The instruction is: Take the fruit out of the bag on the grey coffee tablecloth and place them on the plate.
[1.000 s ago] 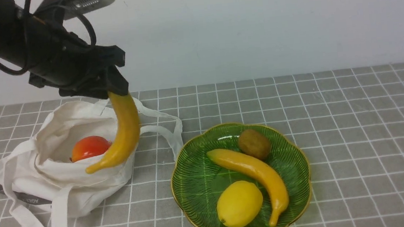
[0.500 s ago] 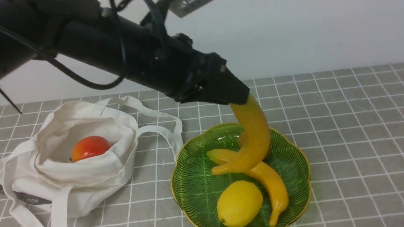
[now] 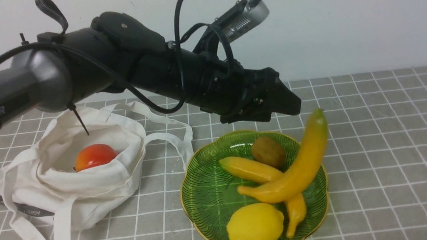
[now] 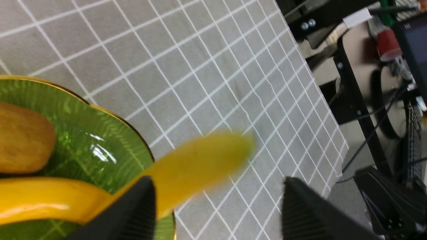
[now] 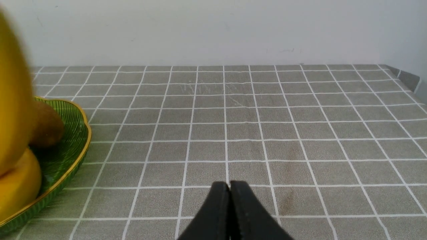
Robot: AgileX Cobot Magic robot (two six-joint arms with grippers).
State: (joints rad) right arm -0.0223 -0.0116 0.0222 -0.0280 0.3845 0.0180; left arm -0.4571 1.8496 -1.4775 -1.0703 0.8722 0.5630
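My left gripper (image 3: 289, 107) hangs open over the far side of the green plate (image 3: 204, 190). The banana (image 3: 298, 163) is free of it, leaning across the plate's right side with its greenish tip up just below the fingertips. In the left wrist view the jaws (image 4: 217, 213) stand wide apart and the blurred banana (image 4: 200, 163) lies beyond them over the plate (image 4: 93, 146). The round red fruit (image 3: 95, 155) sits inside the open white bag (image 3: 87, 185) on the grey tablecloth (image 3: 373, 140). My right gripper (image 5: 229, 200) is shut and empty, low over the cloth to the right of the plate (image 5: 73, 140).
The plate also holds a second banana (image 3: 248, 170), a yellow lemon (image 3: 255, 224) and a brown kiwi (image 3: 268, 152). The bag's handles trail toward the plate and the front edge. A white wall stands behind the table.
My left arm carried the banana from above the bag rightward to over the plate, then opened. The banana has dropped out and tipped to the right onto the plate's fruit.
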